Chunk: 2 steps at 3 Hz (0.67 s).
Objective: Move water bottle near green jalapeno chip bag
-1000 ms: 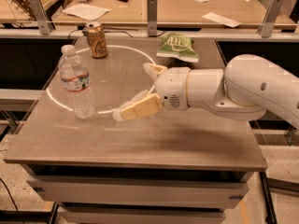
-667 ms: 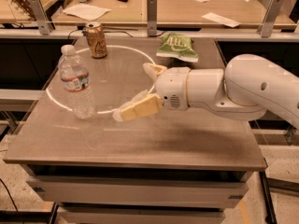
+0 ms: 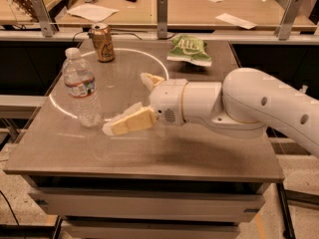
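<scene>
The water bottle (image 3: pixel 79 88), clear ribbed plastic with a white cap and a white, red and blue label, stands upright on the left side of the table. The green jalapeno chip bag (image 3: pixel 188 49) lies flat at the table's far middle-right. My gripper (image 3: pixel 125 102) is open and empty, just right of the bottle, with its fingers pointing left. The near finger's tip (image 3: pixel 110 128) is close to the bottle's base; the far finger (image 3: pixel 148 78) is further back. Neither touches the bottle.
A gold-brown drink can (image 3: pixel 103 42) stands at the far left of the table (image 3: pixel 149 158), behind the bottle. A white circle is marked on the tabletop. A rail with metal posts (image 3: pixel 161 9) and a desk with papers lie beyond the table.
My gripper has moved a little to the left, closer to the water bottle. The bottle, can and chip bag have not moved.
</scene>
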Tool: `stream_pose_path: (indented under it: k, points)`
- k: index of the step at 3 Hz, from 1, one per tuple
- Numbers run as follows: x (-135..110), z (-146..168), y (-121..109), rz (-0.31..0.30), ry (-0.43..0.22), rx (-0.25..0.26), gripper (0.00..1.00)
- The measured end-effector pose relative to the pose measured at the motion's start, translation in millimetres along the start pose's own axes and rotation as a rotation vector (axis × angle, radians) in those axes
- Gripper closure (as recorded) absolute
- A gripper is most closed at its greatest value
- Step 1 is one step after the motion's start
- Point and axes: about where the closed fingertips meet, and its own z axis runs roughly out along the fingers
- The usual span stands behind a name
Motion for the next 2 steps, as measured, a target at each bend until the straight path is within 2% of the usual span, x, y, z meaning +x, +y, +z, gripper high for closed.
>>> stream_pose_path:
  k: [2]
  points:
    - [-19.0,57.4,-1.2,-0.03,-0.075,0.022,0.0]
